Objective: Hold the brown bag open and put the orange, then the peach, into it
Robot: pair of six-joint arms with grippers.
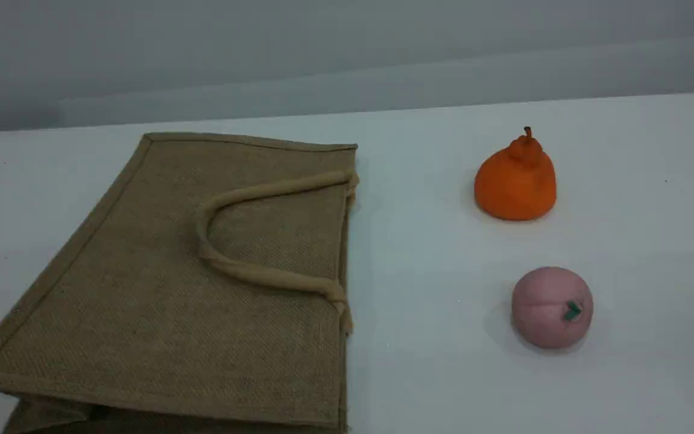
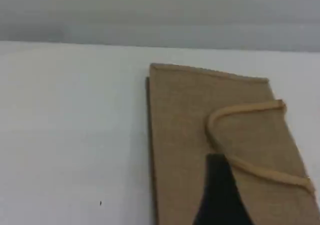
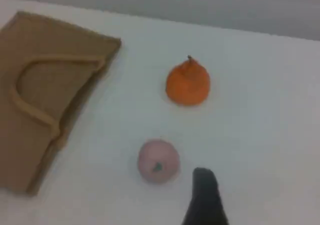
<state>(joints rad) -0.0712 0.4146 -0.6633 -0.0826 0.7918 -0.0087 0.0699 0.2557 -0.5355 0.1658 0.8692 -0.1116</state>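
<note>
The brown bag [image 1: 160,301] lies flat on the white table at the left, its mouth edge facing right and a beige rope handle [image 1: 262,275] folded over its top face. The orange [image 1: 515,181] stands upright at the right. The peach [image 1: 552,307] rests nearer the front, its green leaf facing forward. No arm appears in the scene view. In the left wrist view a dark fingertip [image 2: 218,187] hovers over the bag [image 2: 190,135]. In the right wrist view a dark fingertip [image 3: 205,197] hangs above the table just right of the peach [image 3: 158,160], with the orange [image 3: 187,82] beyond. Neither gripper holds anything.
The white table [image 1: 431,337] runs back to a grey wall. A strip of bare tabletop separates the bag's mouth from the two fruits. The bag's near corner runs off the scene view's bottom edge.
</note>
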